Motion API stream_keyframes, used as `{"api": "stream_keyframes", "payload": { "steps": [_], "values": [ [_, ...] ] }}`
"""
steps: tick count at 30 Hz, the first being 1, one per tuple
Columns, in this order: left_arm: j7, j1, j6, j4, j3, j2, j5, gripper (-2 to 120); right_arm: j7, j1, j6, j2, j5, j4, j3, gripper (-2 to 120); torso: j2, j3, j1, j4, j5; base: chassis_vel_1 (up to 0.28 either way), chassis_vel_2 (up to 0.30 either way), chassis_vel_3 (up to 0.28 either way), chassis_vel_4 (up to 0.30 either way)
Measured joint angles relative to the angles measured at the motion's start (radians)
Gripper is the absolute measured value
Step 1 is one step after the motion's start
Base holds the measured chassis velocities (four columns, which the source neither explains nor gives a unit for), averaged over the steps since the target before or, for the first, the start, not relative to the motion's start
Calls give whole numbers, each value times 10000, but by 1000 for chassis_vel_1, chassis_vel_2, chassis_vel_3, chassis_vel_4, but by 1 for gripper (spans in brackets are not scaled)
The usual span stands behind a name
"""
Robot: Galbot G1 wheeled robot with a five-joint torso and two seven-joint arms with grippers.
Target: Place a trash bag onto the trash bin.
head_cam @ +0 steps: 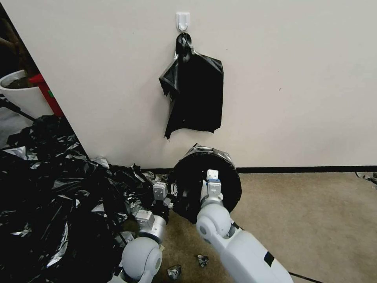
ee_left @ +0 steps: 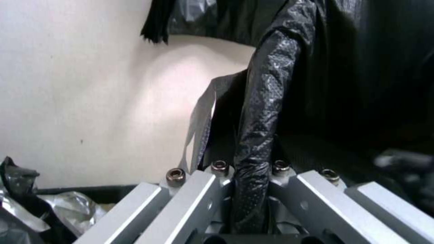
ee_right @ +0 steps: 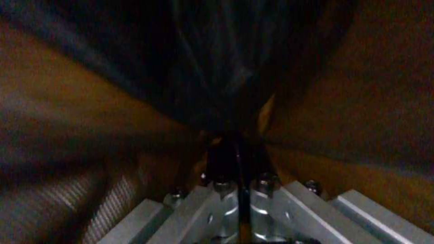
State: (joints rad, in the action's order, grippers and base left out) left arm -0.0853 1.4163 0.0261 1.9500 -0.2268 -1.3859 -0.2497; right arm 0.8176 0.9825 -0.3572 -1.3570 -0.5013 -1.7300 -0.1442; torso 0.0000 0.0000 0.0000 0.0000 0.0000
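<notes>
The trash bag (head_cam: 196,177), glossy black with a silvery sheen on its far edge, is stretched over a round shape standing against the wall. The trash bin's own wall is hidden under it. My left gripper (head_cam: 171,193) is at the bag's left side. In the left wrist view it (ee_left: 250,169) is shut on a bunched strip of the trash bag (ee_left: 262,112). My right gripper (head_cam: 212,175) reaches into the bag's dark mouth. In the right wrist view it (ee_right: 239,183) is shut on a thin fold of the black plastic (ee_right: 212,74).
A flat sheaf of black bags (head_cam: 194,94) hangs from a white hook (head_cam: 183,20) on the wall above. A big heap of black sheeting (head_cam: 55,196) fills the floor at left. A white pot (head_cam: 19,96) stands behind it. Small scraps (head_cam: 202,260) lie on the carpet.
</notes>
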Motion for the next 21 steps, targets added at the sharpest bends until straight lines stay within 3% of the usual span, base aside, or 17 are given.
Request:
{"api": "stream_keyframes", "payload": {
  "steps": [6, 10, 16, 21],
  "values": [
    [-45, -168, 248, -99, 38, 34, 2, 1, -896, 711, 191, 339, 474, -841, -181, 0, 0, -1, 0, -2, 1, 0, 0, 0, 0],
    [-52, -257, 309, -112, 158, 33, 0, 1, -1276, 974, 254, 356, -85, -1001, -556, 0, 0, -1, 0, -2, 0, 0, 0, 0, 0],
    [-20, -244, 316, 7, 237, 63, -2, 1, -610, 685, -692, 139, -655, -451, -823, 0, 0, 0, 0, 0, 0, 0, 0, 0, 0],
    [9, -142, 316, 149, 212, 142, -13, 1, -151, 442, -1116, 84, -195, -1, -693, 0, 0, 0, 0, 0, 0, 0, 0, 0, 0]
  ]
}}
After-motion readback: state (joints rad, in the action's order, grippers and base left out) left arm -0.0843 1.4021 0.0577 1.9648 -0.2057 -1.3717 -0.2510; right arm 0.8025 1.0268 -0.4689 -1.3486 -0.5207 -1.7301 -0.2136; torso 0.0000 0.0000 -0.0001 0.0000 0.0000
